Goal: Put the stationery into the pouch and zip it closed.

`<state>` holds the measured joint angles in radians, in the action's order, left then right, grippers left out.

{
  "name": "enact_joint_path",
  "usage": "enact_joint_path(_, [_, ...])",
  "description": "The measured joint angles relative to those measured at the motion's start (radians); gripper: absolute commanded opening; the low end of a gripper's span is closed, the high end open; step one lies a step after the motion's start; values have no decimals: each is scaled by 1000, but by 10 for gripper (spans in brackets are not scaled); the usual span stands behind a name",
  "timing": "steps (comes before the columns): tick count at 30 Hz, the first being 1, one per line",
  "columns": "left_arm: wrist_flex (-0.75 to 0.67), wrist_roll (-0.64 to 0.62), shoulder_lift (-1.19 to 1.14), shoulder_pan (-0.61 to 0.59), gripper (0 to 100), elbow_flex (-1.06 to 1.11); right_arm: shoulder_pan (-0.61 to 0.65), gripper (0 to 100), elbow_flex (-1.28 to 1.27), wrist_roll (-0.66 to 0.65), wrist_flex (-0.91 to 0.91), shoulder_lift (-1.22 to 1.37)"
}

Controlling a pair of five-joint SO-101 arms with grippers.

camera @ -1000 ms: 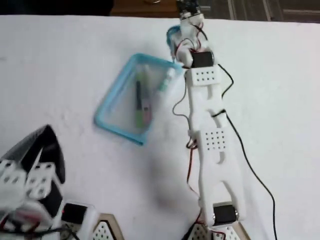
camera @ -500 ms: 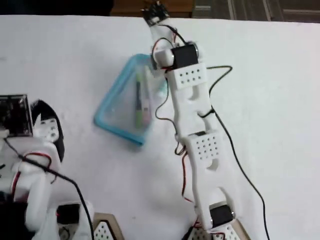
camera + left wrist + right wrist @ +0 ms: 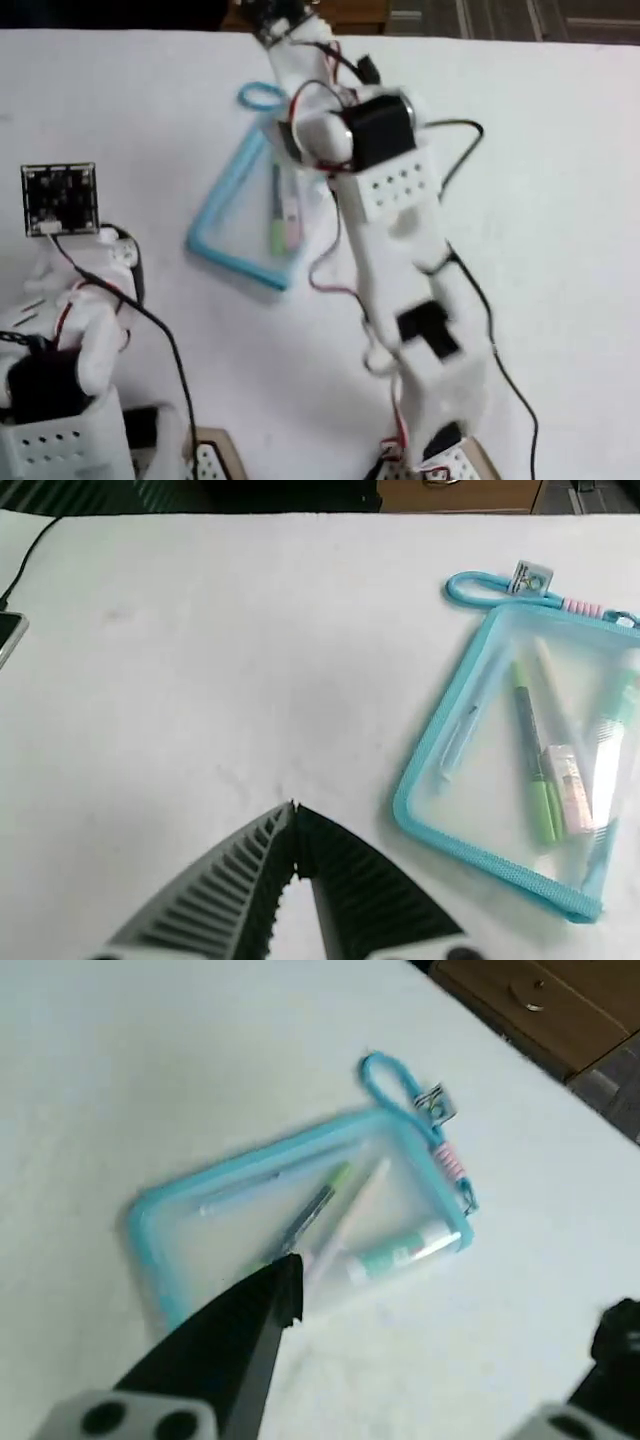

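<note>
**Filling done, closing in question**

The pouch (image 3: pixel 232 225) lies flat near the counter's (image 3: pixel 560 150) far edge, stationery (image 3: pixel 283 212) inside. The right hand (image 3: pixel 450 1300) hovers above, spread wide, probably for the zip loop (image 3: pixel 385 1078). The left hand (image 3: pixel 293 832), pinched together and empty, hangs clear.

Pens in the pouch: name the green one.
The lime-green pen beside the pink block; the pale blue pen and the whitish pen differ in colour.

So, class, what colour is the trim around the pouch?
Light blue, edging the clear pouch; the left wrist view shows it best.
</note>
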<state>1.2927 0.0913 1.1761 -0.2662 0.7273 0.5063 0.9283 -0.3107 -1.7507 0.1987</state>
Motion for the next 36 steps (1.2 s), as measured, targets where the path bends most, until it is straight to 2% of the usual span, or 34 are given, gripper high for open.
enact_joint_path(4, [0, 0, 5, 0, 24, 20, 8, 423, -411, 35, 2, -287])
enact_joint_path(6, [0, 0, -2, 0, 23, 31, 2, 374, -609, 72, 18, -430])
enact_joint_path(13, [-8, 84, -2, -26, 23, 106, -81, 3, -1281, 117, 259, -962])
enact_joint_path(16, [-71, 89, -2, -84, 23, 158, -147, 78, -1574, 121, 414, -1174])
enact_joint_path(21, [-259, 98, -2, -137, 23, 322, -272, 26, -1992, 121, 609, -1475])
enact_joint_path(25, [-416, 98, -2, -137, 24, 471, -365, 24, -2183, 121, 683, -1648])
enact_joint_path(36, [-873, 98, -2, -138, 24, 842, -351, 22, -2544, 121, 712, -1989])
